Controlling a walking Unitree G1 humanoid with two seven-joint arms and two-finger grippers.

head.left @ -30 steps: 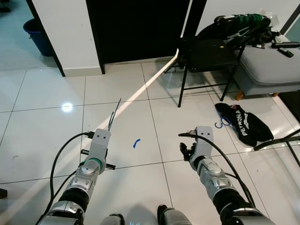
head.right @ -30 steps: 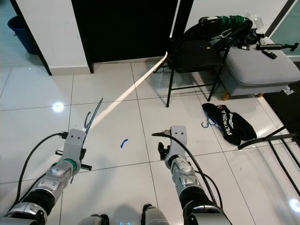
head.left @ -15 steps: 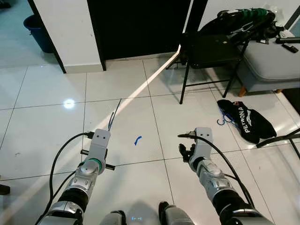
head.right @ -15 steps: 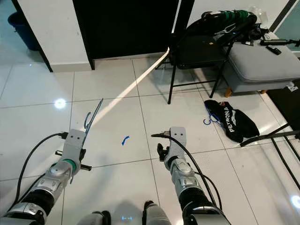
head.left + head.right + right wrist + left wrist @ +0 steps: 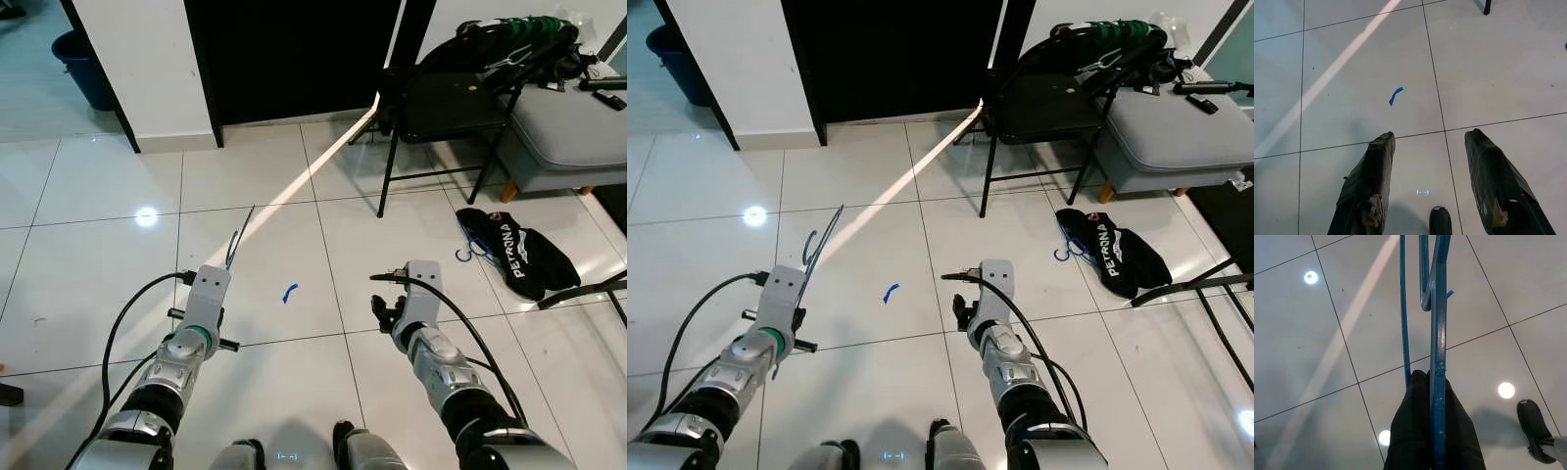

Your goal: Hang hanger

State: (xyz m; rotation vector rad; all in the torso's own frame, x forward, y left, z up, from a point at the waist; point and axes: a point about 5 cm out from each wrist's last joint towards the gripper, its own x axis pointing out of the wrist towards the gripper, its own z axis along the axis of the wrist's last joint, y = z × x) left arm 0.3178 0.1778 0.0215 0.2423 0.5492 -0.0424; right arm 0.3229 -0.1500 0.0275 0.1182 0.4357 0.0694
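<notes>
- My left gripper (image 5: 1431, 431) is pinched on one blue hanger (image 5: 1437, 308); in the left eye view the hanger (image 5: 238, 235) juts up from my left wrist, in the left-centre of the frame over the white tiled floor (image 5: 88, 264).
- My right gripper (image 5: 1427, 181) has its two black fingers (image 5: 1369, 191) spread apart, with nothing between them, held above the floor in the lower right-centre of the right eye view.
- One small blue scrap (image 5: 289, 292) lies on a tile, between my two arms.
- One black folding chair (image 5: 431, 108) stands at the upper right, beside one grey cushioned seat (image 5: 568, 132).
- One black garment (image 5: 517, 257) lettered in white lies on the floor at the right, with a second blue hook shape (image 5: 464, 257) touching its left edge.
- One dark blue bin (image 5: 83, 69) stands at the upper left.
</notes>
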